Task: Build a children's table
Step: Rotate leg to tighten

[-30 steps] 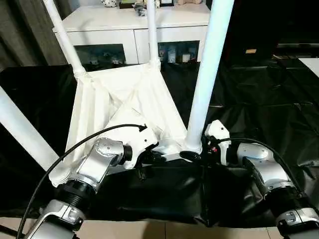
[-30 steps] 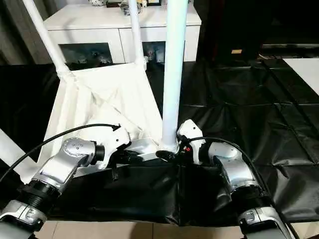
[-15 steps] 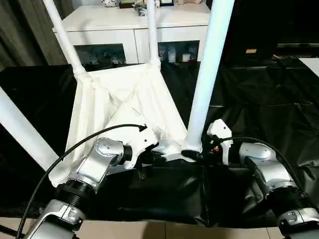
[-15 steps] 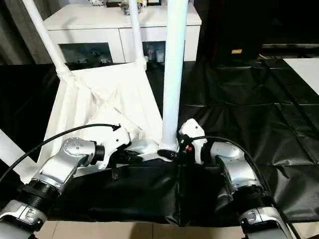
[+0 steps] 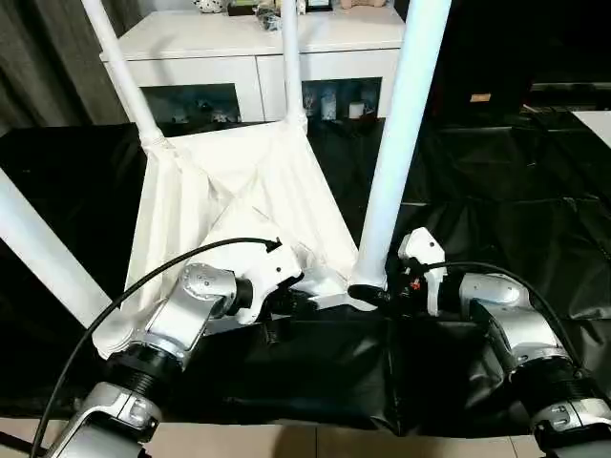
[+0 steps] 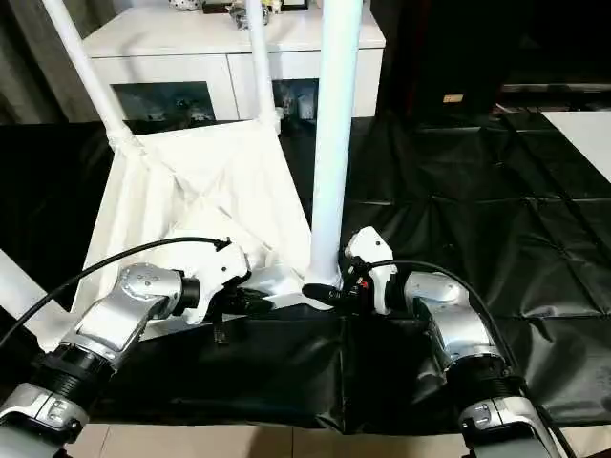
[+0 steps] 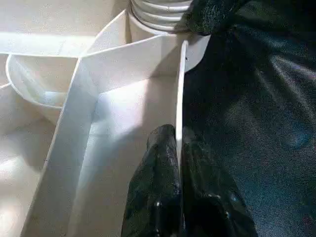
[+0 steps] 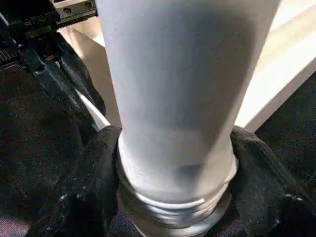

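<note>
The children's table [image 5: 239, 200] lies upside down on the black sheet, its ribbed underside facing up. Tube legs stand in its corner sockets. The near right leg [image 5: 396, 143] rises steeply out of its socket. My left gripper [image 7: 178, 148] is shut on the thin front rim of the top [image 7: 179, 89], close to that socket. My right gripper [image 5: 370, 294] is at the leg's ribbed base [image 8: 173, 202]. Its black fingers [image 8: 84, 197] press against both sides of the leg.
A white cabinet [image 5: 258, 48] with dark glass doors stands just behind the table. Black sheeting [image 5: 496, 191] covers the work surface, with open room to the right. A flat white board [image 5: 597, 119] pokes in at the right edge. The near left leg [image 5: 43, 253] slants across the left side.
My right gripper's fingers have narrowed around the base of the near right leg. The left gripper has kept its hold on the rim.
</note>
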### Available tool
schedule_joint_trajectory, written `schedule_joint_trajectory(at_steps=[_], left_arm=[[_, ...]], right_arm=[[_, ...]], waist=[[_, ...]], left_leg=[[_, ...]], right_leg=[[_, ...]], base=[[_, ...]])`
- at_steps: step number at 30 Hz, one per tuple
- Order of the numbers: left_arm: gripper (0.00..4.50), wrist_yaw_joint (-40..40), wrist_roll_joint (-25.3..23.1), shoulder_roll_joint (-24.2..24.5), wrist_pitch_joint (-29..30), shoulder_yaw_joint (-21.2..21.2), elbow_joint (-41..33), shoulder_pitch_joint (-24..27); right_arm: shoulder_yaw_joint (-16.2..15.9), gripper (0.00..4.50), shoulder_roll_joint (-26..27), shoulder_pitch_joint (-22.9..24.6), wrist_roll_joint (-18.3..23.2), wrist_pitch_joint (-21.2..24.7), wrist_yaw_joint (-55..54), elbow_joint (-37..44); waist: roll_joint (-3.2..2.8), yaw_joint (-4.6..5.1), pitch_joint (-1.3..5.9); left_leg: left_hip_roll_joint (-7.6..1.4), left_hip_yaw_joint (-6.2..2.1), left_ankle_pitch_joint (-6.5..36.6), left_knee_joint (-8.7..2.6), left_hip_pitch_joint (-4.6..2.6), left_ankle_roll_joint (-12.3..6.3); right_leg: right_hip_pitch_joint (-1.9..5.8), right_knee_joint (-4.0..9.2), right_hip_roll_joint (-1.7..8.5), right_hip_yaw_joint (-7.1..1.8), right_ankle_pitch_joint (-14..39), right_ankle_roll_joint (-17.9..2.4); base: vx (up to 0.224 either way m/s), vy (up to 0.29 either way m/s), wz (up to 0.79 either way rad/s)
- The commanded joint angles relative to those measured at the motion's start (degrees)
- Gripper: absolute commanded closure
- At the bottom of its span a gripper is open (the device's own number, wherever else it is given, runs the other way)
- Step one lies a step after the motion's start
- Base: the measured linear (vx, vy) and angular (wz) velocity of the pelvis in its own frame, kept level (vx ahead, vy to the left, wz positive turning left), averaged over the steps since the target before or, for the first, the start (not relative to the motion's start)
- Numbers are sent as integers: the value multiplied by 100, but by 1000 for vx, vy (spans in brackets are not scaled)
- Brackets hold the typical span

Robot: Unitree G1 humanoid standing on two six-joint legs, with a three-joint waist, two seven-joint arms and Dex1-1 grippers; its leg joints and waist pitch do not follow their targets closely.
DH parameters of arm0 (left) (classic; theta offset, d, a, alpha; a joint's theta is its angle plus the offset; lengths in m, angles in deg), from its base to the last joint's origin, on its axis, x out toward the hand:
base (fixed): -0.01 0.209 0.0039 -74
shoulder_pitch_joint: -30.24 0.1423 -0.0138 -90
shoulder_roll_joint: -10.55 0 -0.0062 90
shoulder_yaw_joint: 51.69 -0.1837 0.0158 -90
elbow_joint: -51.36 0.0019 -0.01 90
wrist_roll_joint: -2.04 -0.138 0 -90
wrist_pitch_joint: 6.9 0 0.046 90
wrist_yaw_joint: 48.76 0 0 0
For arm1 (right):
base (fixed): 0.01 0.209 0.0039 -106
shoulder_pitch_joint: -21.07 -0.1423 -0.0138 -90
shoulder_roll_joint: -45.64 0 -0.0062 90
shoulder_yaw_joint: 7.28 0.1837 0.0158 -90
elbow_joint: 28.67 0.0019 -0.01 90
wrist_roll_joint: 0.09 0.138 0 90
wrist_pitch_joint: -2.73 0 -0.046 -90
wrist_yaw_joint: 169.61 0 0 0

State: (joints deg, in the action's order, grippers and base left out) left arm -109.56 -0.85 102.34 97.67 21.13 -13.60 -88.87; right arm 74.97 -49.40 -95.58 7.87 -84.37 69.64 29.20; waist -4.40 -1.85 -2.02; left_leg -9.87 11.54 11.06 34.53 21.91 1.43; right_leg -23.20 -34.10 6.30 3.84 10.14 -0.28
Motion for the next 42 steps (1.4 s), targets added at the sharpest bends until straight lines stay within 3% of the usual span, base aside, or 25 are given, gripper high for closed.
schedule_joint_trajectory(at_steps=[1,7,9,11,13,16,18,20,23,25,26,28,29,32,34,35,36,37,40,42], left_arm=[[450,-56,145,4,75,-40,107,235],[450,192,101,-55,179,32,124,219],[450,781,0,-297,284,159,272,109],[450,1359,-74,-583,386,275,416,-17],[450,1724,-119,-801,473,327,533,-128],[450,2494,-275,-1132,614,416,944,-434],[450,2836,-374,-1244,599,418,1173,-585],[450,3163,-480,-1388,516,372,1476,-784],[450,3285,-520,-1516,416,366,1646,-928],[450,3241,-518,-1520,354,374,1610,-932],[450,3167,-509,-1496,337,367,1554,-913],[450,2768,-508,-1324,209,247,1317,-795],[450,2703,-500,-1299,196,233,1275,-773],[450,2006,-359,-1008,116,116,789,-501],[450,1603,-242,-834,78,80,558,-347],[450,1334,-155,-731,-1,67,438,-252],[450,1180,-103,-678,-52,61,379,-202],[450,1166,-98,-672,-53,60,372,-197],[450,380,198,-284,-100,-17,-11,62],[450,238,242,-198,-110,-36,-102,102]], right_arm=[[-23,178,34,39,18,-15,35,78],[70,178,254,-85,-255,-201,-815,-223],[224,178,673,-108,-339,-62,-1773,-294],[337,178,1087,-109,-383,122,-2579,-311],[431,178,1412,-129,-428,224,-3237,-369],[515,178,1843,-234,-534,315,-4133,-614],[491,178,1951,-304,-620,319,-4402,-766],[357,178,2043,-426,-825,265,-4682,-965],[440,178,2224,-464,-633,125,-4449,-922],[536,123,2274,-436,-512,74,-4361,-798],[527,123,2255,-420,-527,54,-4339,-728],[575,107,2165,-412,-421,41,-4167,-611],[579,99,2145,-408,-403,49,-4130,-591],[595,76,1826,-339,-178,147,-3538,-293],[570,76,1553,-267,-39,219,-2975,-68],[520,76,1364,-209,17,248,-2607,79],[491,76,1248,-175,46,258,-2387,161],[486,76,1235,-170,47,256,-2365,169],[159,76,493,99,185,264,-921,646],[96,76,348,159,240,315,-603,759]], waist=[[184,-41,334],[190,-12,313],[197,44,284],[200,106,274],[212,125,268],[193,139,265],[201,146,253],[187,140,248],[201,120,259],[185,92,279],[199,89,279],[213,78,280],[202,94,287],[206,115,292],[213,71,317],[210,83,316],[182,51,323],[190,41,324],[154,-59,336],[150,-114,335]], left_leg=[[-305,-147,1018,-413,-51,-638],[-301,-154,1123,-433,-44,-554],[-293,-174,1321,-475,-31,-391],[-285,-194,1620,-506,-65,-199],[-278,-190,1809,-509,-116,-125],[-262,-197,1930,-530,-117,-59],[-242,-195,2159,-527,-162,-3],[-237,-210,2205,-540,-151,-10],[-244,-198,2163,-555,-154,-103],[-265,-207,1937,-570,-118,-177],[-265,-203,1903,-569,-111,-203],[-260,-200,1828,-564,-87,-277],[-266,-227,1768,-576,-33,-297],[-279,-226,1662,-564,-13,-361],[-282,-193,1466,-514,-68,-445],[-283,-185,1396,-507,-46,-497],[-293,-177,1283,-493,-59,-578],[-300,-163,1198,-482,-75,-624],[-304,-151,1052,-462,-89,-679],[-324,-135,943,-455,-101,-691]], right_leg=[[267,368,250,-188,1248,-1363],[255,392,259,-192,1476,-1306],[254,426,257,-189,1818,-1199],[235,470,252,-187,2219,-1045],[197,499,239,-202,2285,-1033],[183,515,242,-205,2340,-975],[149,561,235,-197,2589,-903],[155,579,248,-195,2659,-833],[171,595,248,-198,2402,-845],[216,555,255,-199,1997,-936],[221,550,253,-202,1921,-960],[237,528,270,-208,1803,-1029],[295,508,287,-193,1795,-1003],[288,491,284,-184,1685,-1035],[280,473,288,-199,1368,-1185],[273,450,284,-207,1246,-1240],[269,431,267,-194,1082,-1302],[252,420,262,-197,939,-1380],[270,385,256,-188,765,-1431],[256,352,237,-194,594,-1490]], base=[[0,0,0],[0,0,0],[0,0,0],[0,0,0],[0,0,0],[0,0,0],[0,0,0],[0,0,0],[0,0,0],[0,0,0],[0,0,0],[0,0,0],[0,0,0],[0,0,0],[0,0,0],[0,0,0],[0,0,0],[0,0,0],[0,0,0],[0,0,0]])
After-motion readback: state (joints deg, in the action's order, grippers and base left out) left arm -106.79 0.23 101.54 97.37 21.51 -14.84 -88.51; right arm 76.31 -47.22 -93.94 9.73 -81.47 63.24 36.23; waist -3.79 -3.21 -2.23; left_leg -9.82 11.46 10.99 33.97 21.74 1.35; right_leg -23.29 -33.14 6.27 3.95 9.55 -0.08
